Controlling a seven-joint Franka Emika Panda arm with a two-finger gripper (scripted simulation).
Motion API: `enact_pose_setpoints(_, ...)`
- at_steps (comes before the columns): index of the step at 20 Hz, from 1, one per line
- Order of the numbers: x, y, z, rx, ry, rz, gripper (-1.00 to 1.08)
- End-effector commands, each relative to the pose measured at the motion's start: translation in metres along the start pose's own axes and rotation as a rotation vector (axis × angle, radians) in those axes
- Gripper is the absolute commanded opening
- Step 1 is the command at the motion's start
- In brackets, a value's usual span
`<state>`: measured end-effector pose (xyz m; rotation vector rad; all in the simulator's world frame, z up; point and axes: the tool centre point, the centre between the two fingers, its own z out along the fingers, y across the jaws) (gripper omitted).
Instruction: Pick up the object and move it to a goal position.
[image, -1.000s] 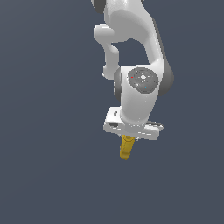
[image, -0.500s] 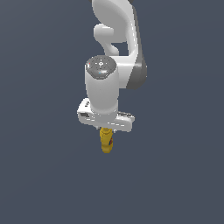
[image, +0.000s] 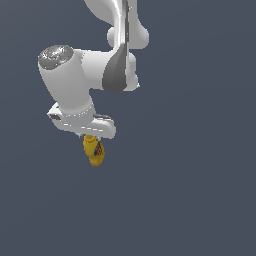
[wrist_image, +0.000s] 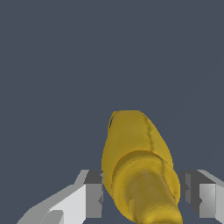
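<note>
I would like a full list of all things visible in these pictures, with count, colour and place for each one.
bottle: one, mustard yellow with a small blue and red label, hanging below the gripper in the exterior view; in the wrist view it sits between the two fingers with its narrower end toward the camera.
background: plain dark grey-blue all around; no table or other surface can be made out.
arm: one, white with dark grey joints, coming down from the top of the exterior view.
gripper: one, white, at the lower end of the arm, holding the bottle.
fingers: two, grey and white, one on each side of the bottle.
</note>
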<state>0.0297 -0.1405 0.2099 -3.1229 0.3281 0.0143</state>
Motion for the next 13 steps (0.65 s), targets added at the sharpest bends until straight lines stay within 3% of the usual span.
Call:
enact_pose_setpoints(1,0.0,0.027,-0.01,0.0,0.009,-0.001,-1.0)
enact_pose_setpoints(7,0.0,0.069,-0.018,0.0,0.009,-0.002,-1.0)
enact_pose_setpoints(13,0.001,0.083,-0.021,0.0,0.009,-0.002,-1.0)
